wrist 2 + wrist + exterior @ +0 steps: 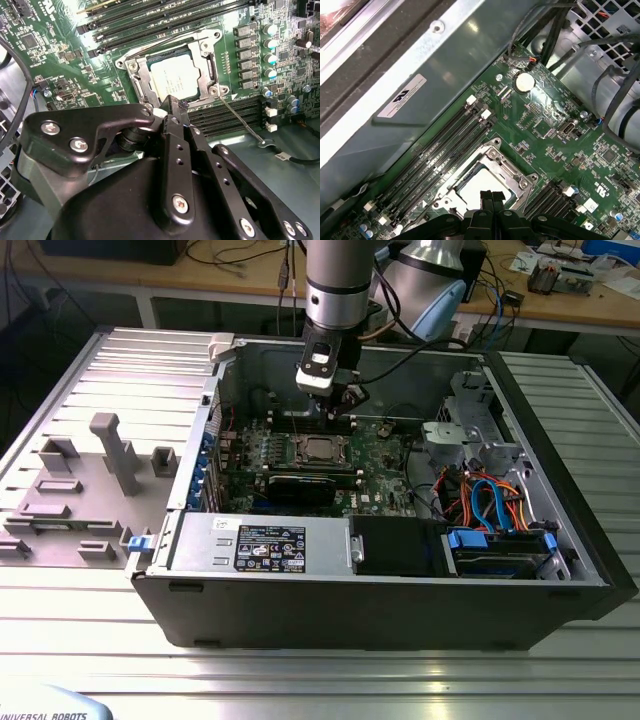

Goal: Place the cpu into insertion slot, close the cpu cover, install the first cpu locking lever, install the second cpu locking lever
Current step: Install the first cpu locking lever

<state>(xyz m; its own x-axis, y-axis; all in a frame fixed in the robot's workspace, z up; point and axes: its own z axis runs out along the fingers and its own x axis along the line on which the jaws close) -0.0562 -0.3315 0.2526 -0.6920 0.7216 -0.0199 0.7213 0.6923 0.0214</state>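
Ribbed metal worktop (80,600), open computer case (400,610). The cpu (175,77) sits in the insertion slot (296,450), mid-frame in the exterior view, with the cpu cover (141,80) down. My hand (172,104) is pinched closed and empty at the cover's corner. The chip looks light, stiff and fragile: edges only.

Looks like an electronics lab to us: opened computer case (380,612) on a ribbed metal surface (300,675), wooden surfaces (120,276) behind (cables (228,256) everywhere).

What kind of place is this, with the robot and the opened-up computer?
Probably a robotics lab or workshop: a robot arm reaches into an open computer case on a ribbed metal table, and wooden benches behind carry cables.
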